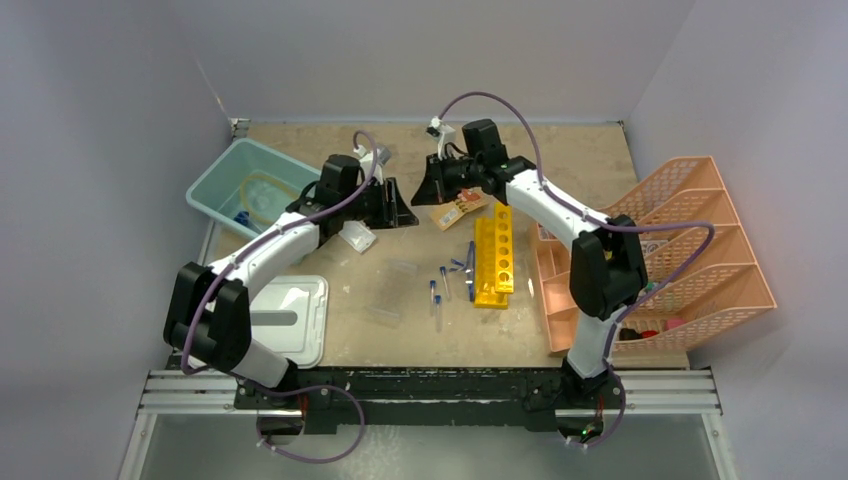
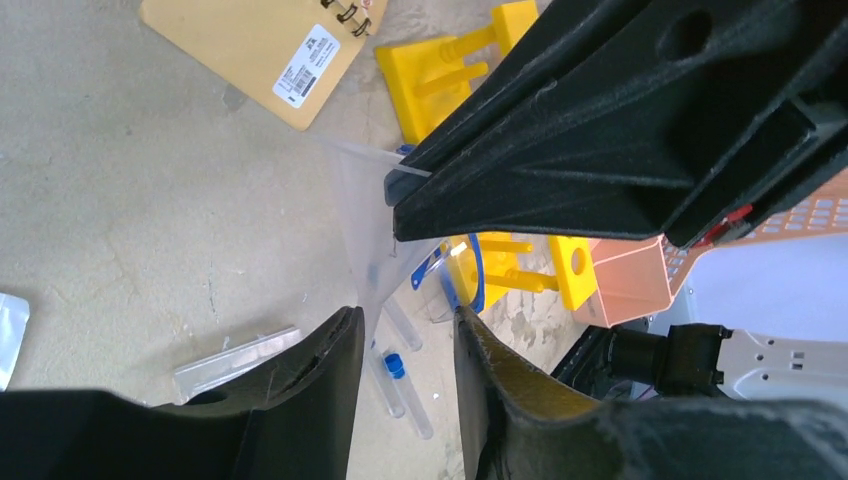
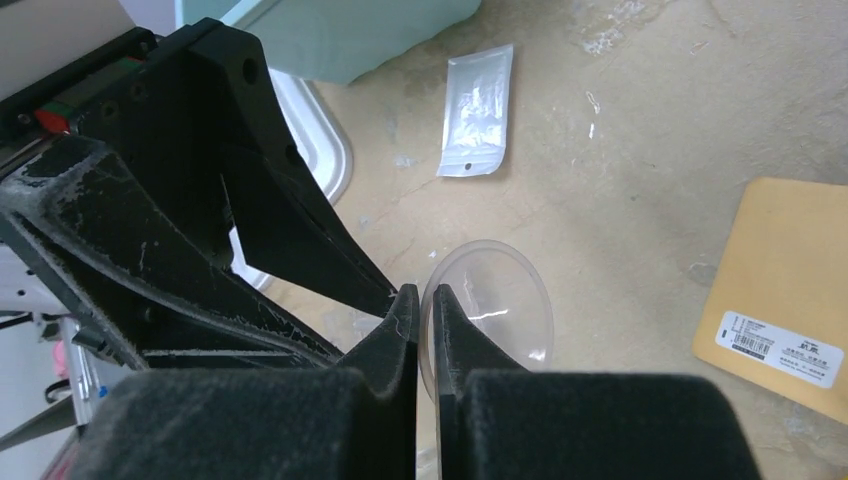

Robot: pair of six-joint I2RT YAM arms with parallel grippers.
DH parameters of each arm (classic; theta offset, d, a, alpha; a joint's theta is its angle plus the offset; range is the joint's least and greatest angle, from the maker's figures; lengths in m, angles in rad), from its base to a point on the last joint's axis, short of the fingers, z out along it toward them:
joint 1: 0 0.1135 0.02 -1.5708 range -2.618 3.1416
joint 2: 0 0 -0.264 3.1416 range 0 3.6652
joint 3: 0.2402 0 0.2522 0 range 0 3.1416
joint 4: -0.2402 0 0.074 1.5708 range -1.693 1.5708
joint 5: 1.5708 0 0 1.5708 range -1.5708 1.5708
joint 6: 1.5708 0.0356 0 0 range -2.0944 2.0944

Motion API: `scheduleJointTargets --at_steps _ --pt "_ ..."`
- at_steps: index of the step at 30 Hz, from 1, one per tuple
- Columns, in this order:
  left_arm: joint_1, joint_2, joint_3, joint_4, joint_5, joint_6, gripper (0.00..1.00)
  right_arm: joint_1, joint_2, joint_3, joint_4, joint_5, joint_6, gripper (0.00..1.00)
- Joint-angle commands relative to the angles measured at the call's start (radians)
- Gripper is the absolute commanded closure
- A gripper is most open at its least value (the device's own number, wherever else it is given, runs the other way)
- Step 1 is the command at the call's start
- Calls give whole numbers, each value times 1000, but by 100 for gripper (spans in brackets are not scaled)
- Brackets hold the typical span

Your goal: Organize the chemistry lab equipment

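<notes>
My right gripper (image 3: 420, 295) is shut on the rim of the clear funnel (image 3: 500, 300) and holds it above the table. In the top view it (image 1: 432, 190) faces my left gripper (image 1: 397, 207) at close range. My left gripper (image 2: 405, 320) is open; the funnel (image 2: 365, 210) hangs with its narrow stem beside one finger (image 2: 335, 350). Blue-capped tubes (image 1: 437, 292) lie loose on the table and show between the left jaws (image 2: 395, 365). One yellow two-tier rack stands on the table. The clear tube rack (image 1: 390, 293) lies left of the tubes. A small bag (image 1: 358, 238) lies by the left gripper.
A tan notebook (image 1: 462, 207) lies under the right gripper. A teal bin (image 1: 250, 190) stands at the back left, with a white lid (image 1: 292, 318) in front of it. The salmon-pink mesh organiser (image 1: 660, 270) fills the right side. A blue-handled thin item (image 1: 470, 268) lies beside the yellow rack.
</notes>
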Motion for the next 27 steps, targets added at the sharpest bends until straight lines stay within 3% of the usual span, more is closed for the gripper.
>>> scheduleJointTargets --at_steps 1,6,11,15,24,26,27 --pt "-4 -1 47 3 97 62 65 -22 -60 32 56 -115 27 100" --pt "-3 2 104 -135 63 147 66 -22 -74 28 93 -176 60 100" --pt "-2 -9 123 -163 11 184 57 -22 -83 17 127 -219 84 100" --pt "-3 11 144 -192 2 201 58 -22 -88 12 131 -229 86 100" --pt "-2 -2 189 -250 20 249 88 -22 -86 12 130 -216 89 100" --pt "-2 5 209 -289 23 272 100 -22 -86 14 128 -210 92 91" --pt "-2 6 217 -299 21 277 100 -22 -87 18 124 -201 93 82"
